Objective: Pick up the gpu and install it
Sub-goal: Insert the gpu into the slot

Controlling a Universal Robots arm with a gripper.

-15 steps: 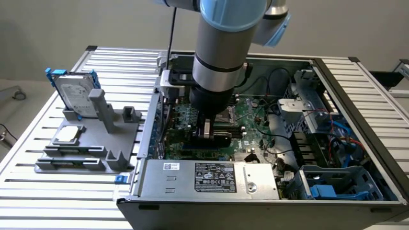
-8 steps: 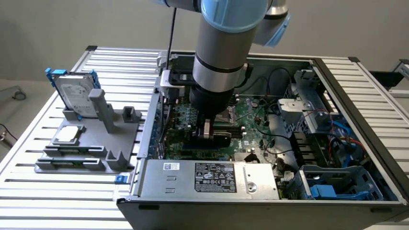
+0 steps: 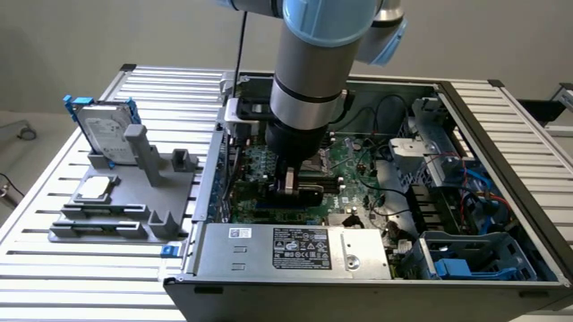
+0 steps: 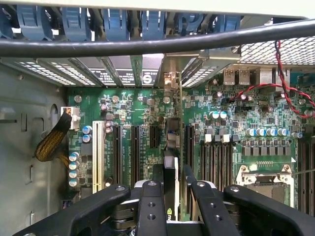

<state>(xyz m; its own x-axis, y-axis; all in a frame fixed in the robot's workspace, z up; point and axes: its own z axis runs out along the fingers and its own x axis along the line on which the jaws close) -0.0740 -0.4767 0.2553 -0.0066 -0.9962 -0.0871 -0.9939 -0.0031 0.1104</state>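
Gripping gpu (image 4: 170, 172) edge-on — tool (image 4: 173, 189) above motherboard slots (image 4: 135, 147).

Silver-grey arm (image 3: 309, 60), pale blue joint caps, black screwed jaws.

1 PC (image 3: 358, 298), 1 HDD (image 3: 103, 131), 1 gpu (image 4: 170, 186), prob. 1 chip (image 3: 96, 189)

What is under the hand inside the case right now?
The gpu, gripped edge-on in the hand, stands over black expansion slots on the motherboard. The card hides the slot directly beneath it, so seating can't be told.
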